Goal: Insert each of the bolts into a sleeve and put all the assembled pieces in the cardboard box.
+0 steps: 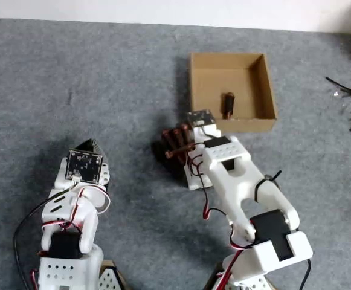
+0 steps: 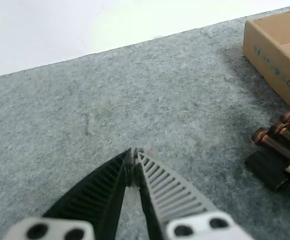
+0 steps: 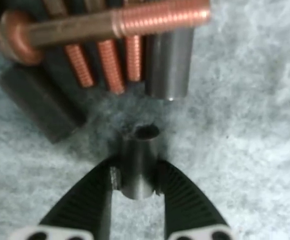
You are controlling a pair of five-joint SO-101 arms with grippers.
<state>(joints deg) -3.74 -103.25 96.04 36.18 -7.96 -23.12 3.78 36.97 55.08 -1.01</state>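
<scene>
Several copper bolts (image 1: pixel 178 138) cluster mid-frame in high view, just lower left of cardboard box (image 1: pixel 241 125); one assembled piece (image 1: pixel 228 104) inside. Right gripper (image 3: pixel 137 175) pinches dark sleeve (image 3: pixel 141 150) across barrel, bore visible. Left gripper (image 2: pixel 135 167) closed, empty, lower left of high view. Sleeve likely rigid, smooth, light, slip-prone: hold mid-barrel.

The white right arm (image 1: pixel 241 181) covers part of the pile of copper-coloured bolts (image 1: pixel 178 136) and dark cylindrical sleeves (image 1: pixel 162 150). The small dark piece (image 1: pixel 228 104) in the brown cardboard box (image 1: pixel 270 90) (near the far edge of the grey surface (image 1: pixel 72 72)) is a copper-coloured bolt set in a dark sleeve.
</scene>
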